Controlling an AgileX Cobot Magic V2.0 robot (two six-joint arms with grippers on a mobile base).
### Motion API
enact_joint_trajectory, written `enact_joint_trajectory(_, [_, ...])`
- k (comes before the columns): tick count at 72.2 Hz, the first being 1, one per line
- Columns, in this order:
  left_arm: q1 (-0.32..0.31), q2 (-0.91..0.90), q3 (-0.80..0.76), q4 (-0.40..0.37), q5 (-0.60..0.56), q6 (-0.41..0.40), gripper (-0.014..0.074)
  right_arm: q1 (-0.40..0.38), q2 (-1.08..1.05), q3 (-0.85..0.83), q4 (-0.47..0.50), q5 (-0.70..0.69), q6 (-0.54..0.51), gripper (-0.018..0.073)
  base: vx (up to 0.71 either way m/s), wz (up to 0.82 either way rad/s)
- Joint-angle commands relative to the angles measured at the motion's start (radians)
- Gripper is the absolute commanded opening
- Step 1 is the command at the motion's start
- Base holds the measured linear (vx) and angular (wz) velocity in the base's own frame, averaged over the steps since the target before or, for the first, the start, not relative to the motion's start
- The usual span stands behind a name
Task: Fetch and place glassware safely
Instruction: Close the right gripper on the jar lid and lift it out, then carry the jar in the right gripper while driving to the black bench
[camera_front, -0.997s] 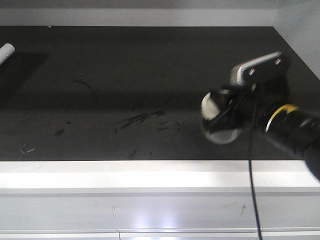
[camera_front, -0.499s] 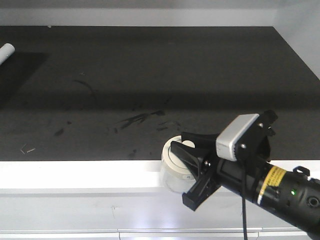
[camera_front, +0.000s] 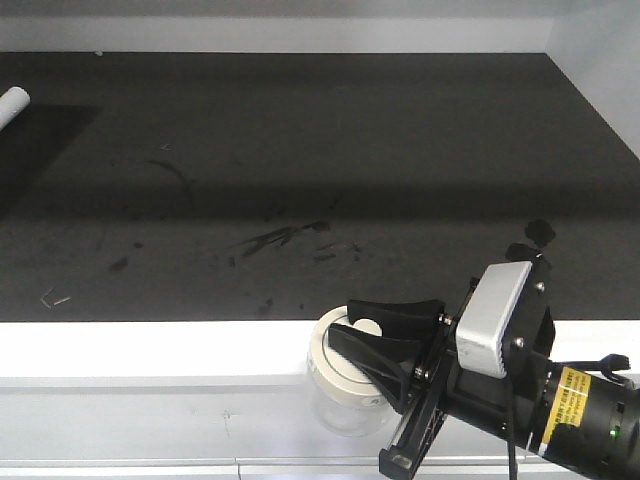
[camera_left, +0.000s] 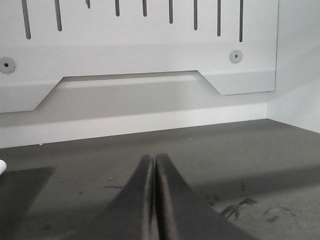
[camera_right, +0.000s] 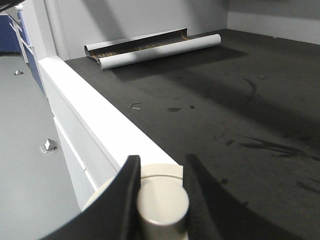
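The glassware (camera_front: 343, 392) is a squat clear jar with an off-white lid and a round central knob (camera_right: 162, 202). It hangs at the white front ledge (camera_front: 150, 345), its glass body in front of the ledge's face. My right gripper (camera_front: 366, 330) comes in from the lower right and is shut on the knob, one black finger on each side (camera_right: 160, 167). The wrist view shows only the lid (camera_right: 161, 171) and knob; the glass body is hidden below. My left gripper (camera_left: 154, 161) is shut and holds nothing, low over the dark surface; the front view does not show it.
The dark scuffed shelf surface (camera_front: 300, 180) runs back to a white wall. A rolled white sheet (camera_right: 155, 47) lies at the back left corner (camera_front: 12, 103). A white side wall (camera_front: 600, 60) closes the right. A slotted white panel (camera_left: 140, 45) stands behind.
My right arm swung from above the right side of the dark surface down and leftward to the front ledge, carrying the jar with it. The left gripper's earlier state is not shown.
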Motion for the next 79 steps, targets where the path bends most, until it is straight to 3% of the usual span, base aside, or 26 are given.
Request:
enact_joint_trajectory(1, [-0.007,0.004,-0.027,-0.011,-0.069,-0.002,-0.0007,0.000,-0.023,-0.028,0.023,-0.075,0.002,-0.0001,0.00,0.00])
enact_joint_trajectory(43, [-0.007,0.005,-0.027,-0.011,-0.069,-0.002,-0.0007,0.000,-0.023,-0.028,0.023,-0.083,0.002,-0.0001,-0.01,0.05])
enact_joint_trajectory(79, [-0.007,0.005,-0.027,-0.011,-0.069,-0.002,-0.0007,0.000,-0.023,-0.028,0.024,-0.082,0.002,-0.0001,-0.09,0.56])
